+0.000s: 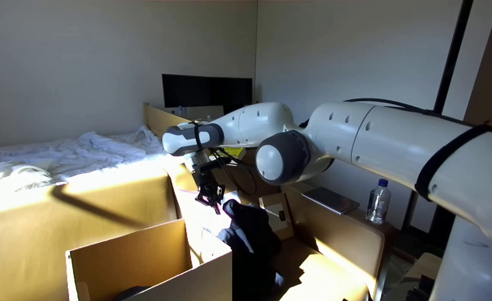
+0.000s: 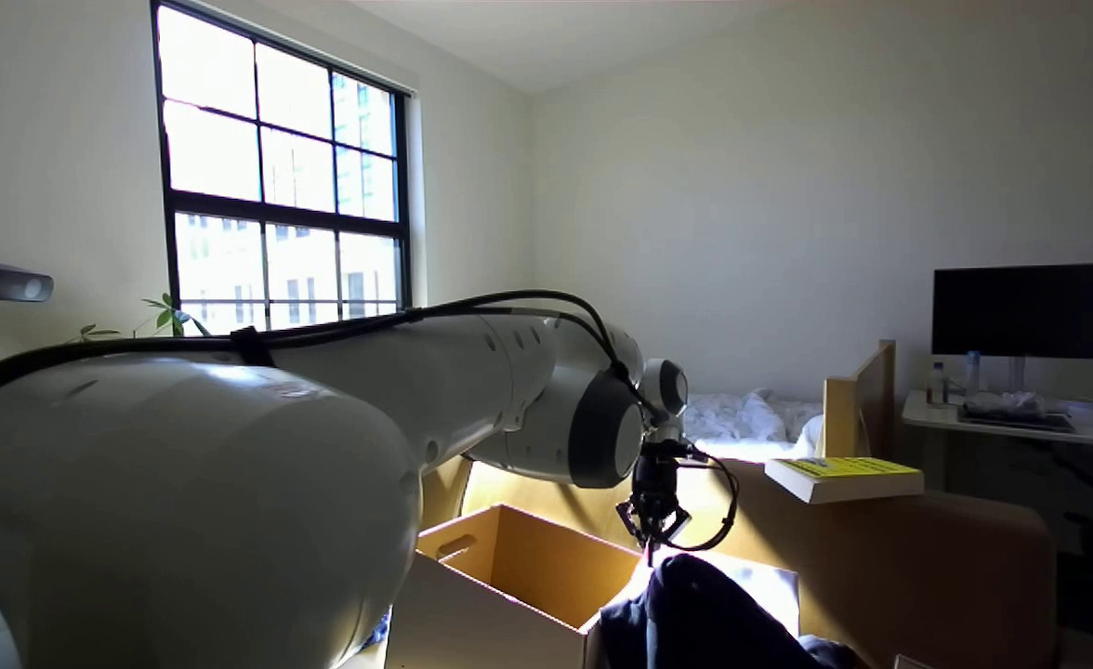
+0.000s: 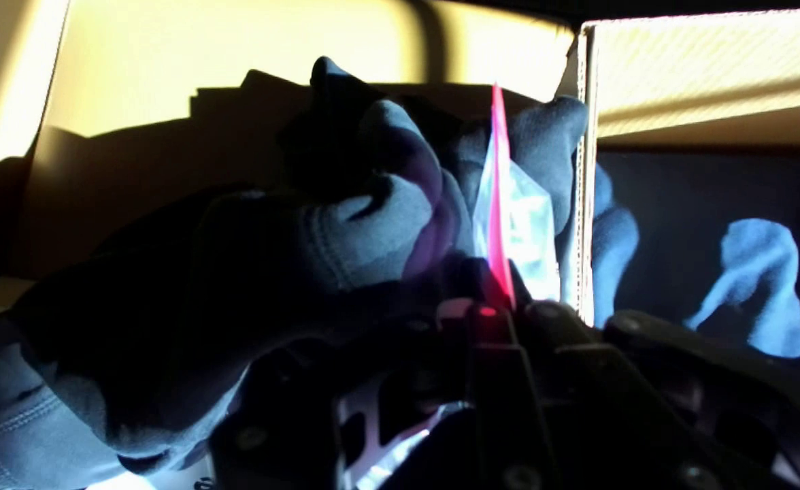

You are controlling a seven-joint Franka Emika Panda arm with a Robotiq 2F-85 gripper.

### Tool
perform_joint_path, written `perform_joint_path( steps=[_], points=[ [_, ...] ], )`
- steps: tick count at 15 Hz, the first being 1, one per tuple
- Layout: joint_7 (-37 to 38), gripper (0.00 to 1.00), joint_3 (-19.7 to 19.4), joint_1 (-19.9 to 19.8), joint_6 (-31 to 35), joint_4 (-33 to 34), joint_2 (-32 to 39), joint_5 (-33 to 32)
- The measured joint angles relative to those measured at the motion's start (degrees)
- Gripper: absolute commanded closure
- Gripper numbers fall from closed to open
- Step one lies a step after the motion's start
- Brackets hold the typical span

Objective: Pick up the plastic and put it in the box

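Note:
The plastic (image 3: pixel 529 224) is a clear, thin piece with a bright pink-red edge, standing up between my fingertips in the wrist view. My gripper (image 3: pixel 498 286) is shut on that pink edge. In both exterior views the gripper (image 1: pixel 216 207) (image 2: pixel 651 544) points down just above dark clothing, beside the box; little of the plastic can be told from the bright glare there. The open cardboard box (image 1: pixel 204 271) also shows in an exterior view (image 2: pixel 500 613). In the wrist view the box edge (image 3: pixel 585 170) is right of the plastic, with dark cloth inside.
Dark clothing (image 1: pixel 250 238) is heaped beside the box, close under the gripper. A sofa (image 1: pixel 103 205) stands behind the box. A water bottle (image 1: pixel 378 201) and a dark flat device (image 1: pixel 330 200) rest on the armrest. A yellow book (image 2: pixel 844 478) lies on the sofa's far side.

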Motion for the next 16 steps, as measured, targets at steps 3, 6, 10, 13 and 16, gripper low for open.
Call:
perform_joint_path(
  steps=[3, 6, 10, 13, 16],
  points=[
    [-8.27, 0.99, 0.54, 0.45, 1.30, 0.07, -0.51, -0.02],
    [-15.84, 0.99, 0.81, 1.76, 2.77, 0.00, -0.48, -0.05],
    [-26.12, 0.99, 0.79, 3.83, 2.92, 0.29, -0.92, -0.64],
    [-34.29, 0.99, 0.52, 5.29, 2.90, 1.34, -1.43, -2.25],
    [-43.15, 0.99, -0.37, 5.87, 3.57, 2.55, -1.54, -3.75]
  ],
)
